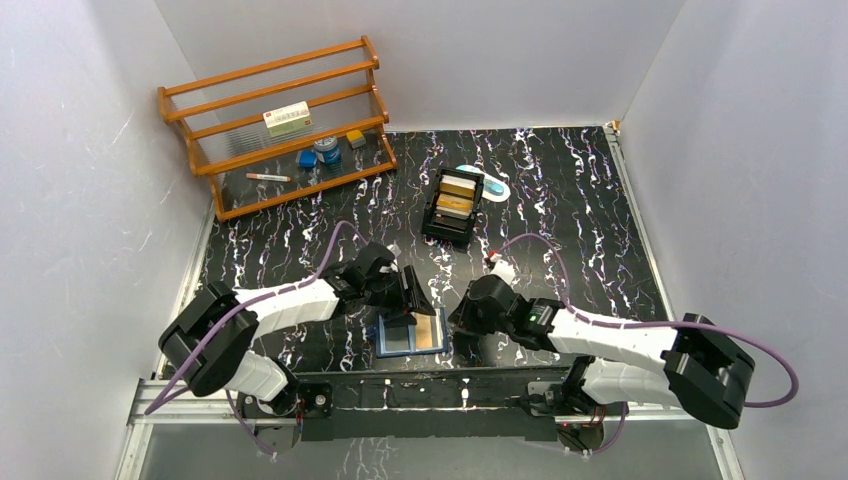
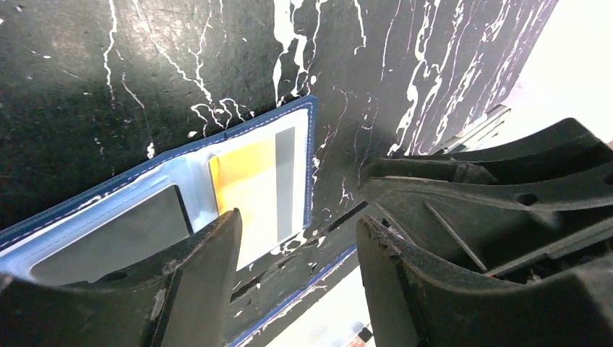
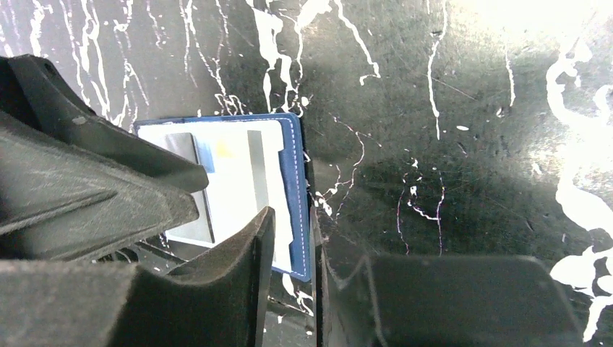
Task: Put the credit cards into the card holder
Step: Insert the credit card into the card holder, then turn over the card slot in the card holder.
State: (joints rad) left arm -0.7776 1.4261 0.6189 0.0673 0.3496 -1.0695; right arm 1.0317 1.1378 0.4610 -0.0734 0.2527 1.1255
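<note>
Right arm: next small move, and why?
Likely close the right gripper on the card holder's right edge, to hold it: a gold card already sits in a pocket, and more cards wait in the tray.

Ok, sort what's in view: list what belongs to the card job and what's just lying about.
Job: card holder, yellow card in it, credit cards stacked in black tray.
Lying about: wooden rack, pale box on it, oval blue-and-white thing beside the tray.
</note>
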